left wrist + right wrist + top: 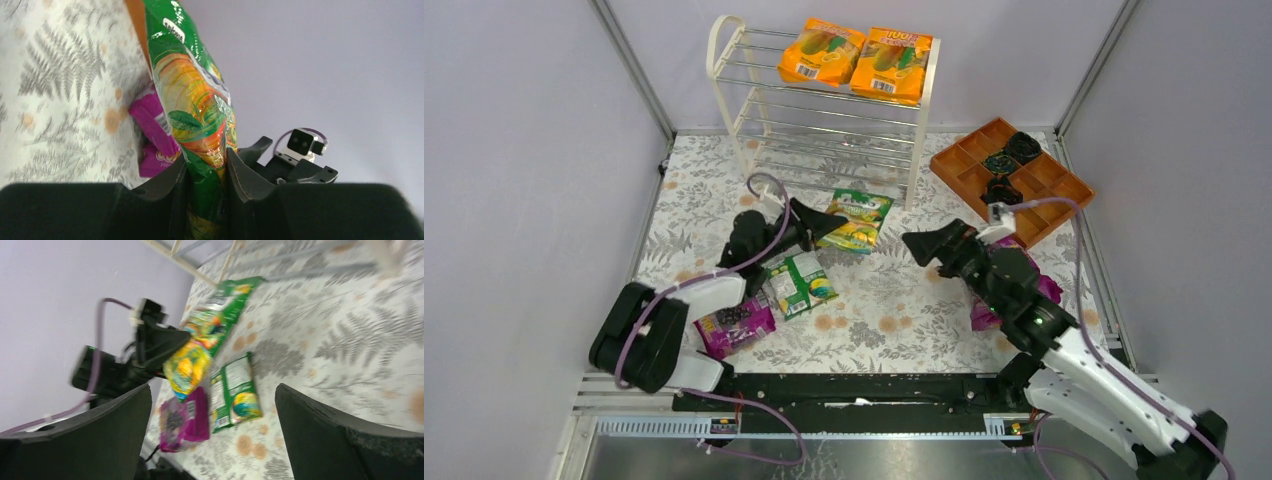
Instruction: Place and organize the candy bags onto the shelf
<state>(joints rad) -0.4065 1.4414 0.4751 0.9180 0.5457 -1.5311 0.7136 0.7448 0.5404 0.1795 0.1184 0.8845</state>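
Left gripper (207, 165) pinches a green candy bag (861, 219) by one edge in front of the shelf (923, 120), right gripper (212, 395) wide and empty; best raised level before sliding in.

Seen from overhead, the left arm (714, 292) at eight o'clock and the right arm (1104, 390) at five o'clock look alike: fat, rounded black joints linked by glossy white shells. A thin purple cable (99, 340) runs along each. A small white camera block (999, 212) sits on each wrist. The left gripper (206, 159) and right gripper (212, 390) are matte black with broad, wedge-shaped fingers (320, 435). A tiny green light (1034, 322) glows on the right forearm.
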